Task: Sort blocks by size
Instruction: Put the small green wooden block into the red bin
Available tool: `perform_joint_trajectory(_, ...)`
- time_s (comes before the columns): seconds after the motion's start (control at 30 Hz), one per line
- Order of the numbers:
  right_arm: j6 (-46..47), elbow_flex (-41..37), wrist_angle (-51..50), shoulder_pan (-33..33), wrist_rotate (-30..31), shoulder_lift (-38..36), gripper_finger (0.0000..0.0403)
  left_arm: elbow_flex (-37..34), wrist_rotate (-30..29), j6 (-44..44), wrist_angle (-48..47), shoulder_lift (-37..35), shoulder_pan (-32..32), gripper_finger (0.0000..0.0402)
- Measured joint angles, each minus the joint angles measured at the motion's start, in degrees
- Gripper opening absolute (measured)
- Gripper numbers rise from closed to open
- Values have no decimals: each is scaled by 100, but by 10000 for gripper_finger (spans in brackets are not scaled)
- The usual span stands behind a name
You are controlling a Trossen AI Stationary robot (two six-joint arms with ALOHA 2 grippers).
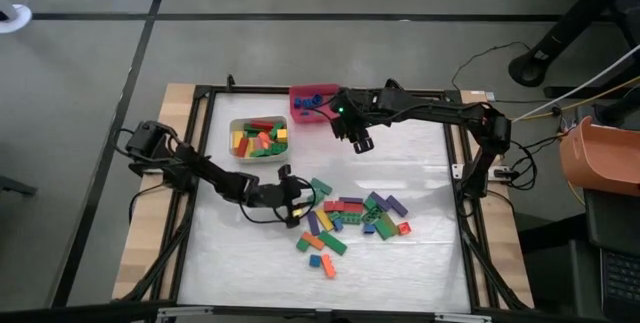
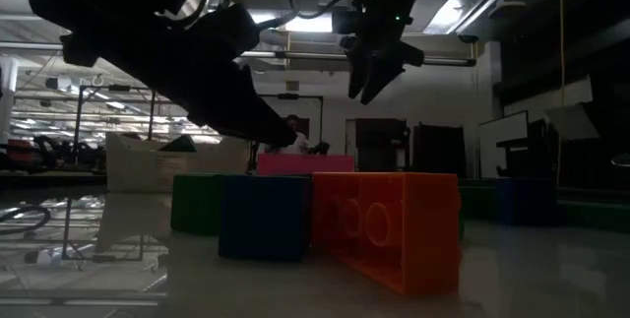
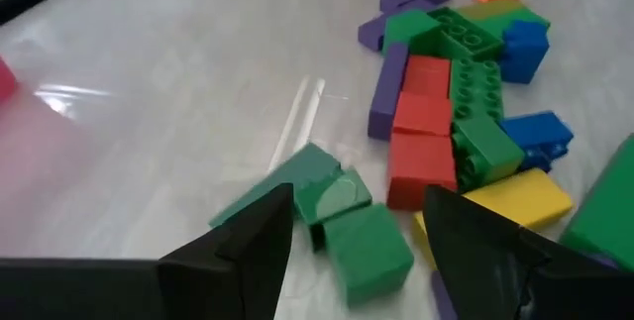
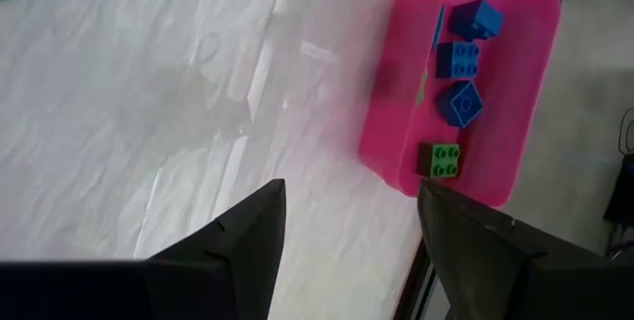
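Note:
A loose pile of studded blocks [image 1: 355,218], short and long, in several colours, lies on the white mat right of centre. A long green block [image 1: 320,187] lies flat at the pile's far left. My left gripper [image 1: 293,198] is open and low over the mat. In the left wrist view its fingertips [image 3: 282,211] stand on either side of the green block's [image 3: 342,223] near end; I see no touch. My right gripper [image 1: 361,144] is open and empty, raised above the mat [image 2: 374,72], just right of the pink bin [image 1: 300,109].
The pink bin [image 4: 396,112] at the far edge holds three short blue blocks and a green one. A white bin [image 1: 236,153] left of centre holds several long blocks. A black frame [image 1: 200,163] borders the mat. Bare mat lies between the bins and the pile.

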Motion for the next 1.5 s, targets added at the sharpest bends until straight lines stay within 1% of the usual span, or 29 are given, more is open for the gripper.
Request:
perform_joint_trajectory(0.2,-2,-2,-106,0,-23,-85,227,0,-293,-165,-31,0,-198,210)
perform_joint_trajectory(0.33,-3,-4,-179,0,-60,-337,227,0,-380,-191,-83,0,-257,210)
perform_joint_trajectory(0.5,-3,-4,-275,0,-57,-778,227,-2,-384,-460,-195,19,-251,210)
perform_joint_trajectory(0.57,-4,-4,-323,0,-61,-941,227,0,-386,-464,-86,96,-250,210)
perform_joint_trajectory(0.73,-102,-4,-413,0,-308,-1413,227,0,-384,-621,182,512,-256,210)
perform_joint_trajectory(0.93,-77,-4,-623,2,-260,-1919,227,207,-426,-495,287,880,-242,210)
perform_joint_trajectory(1.1,54,-4,-794,13,-278,-2136,227,282,-434,-557,267,1032,-173,210)
perform_joint_trajectory(1.17,52,-16,-853,50,-399,-2154,227,282,-438,-646,247,1032,-130,207)
perform_joint_trajectory(1.27,48,-312,-646,155,-572,-2191,227,282,-461,-682,248,1018,-112,183)
perform_joint_trajectory(1.37,13,-867,-225,217,-917,-2200,227,282,-468,-643,227,1012,-123,140)
perform_joint_trajectory(1.43,5,-1360,347,289,-1179,-2214,227,283,-470,-678,221,1006,-158,115)
perform_joint_trajectory(1.5,-82,-1894,1039,345,-1485,-2215,227,282,-461,-657,174,954,-170,114)
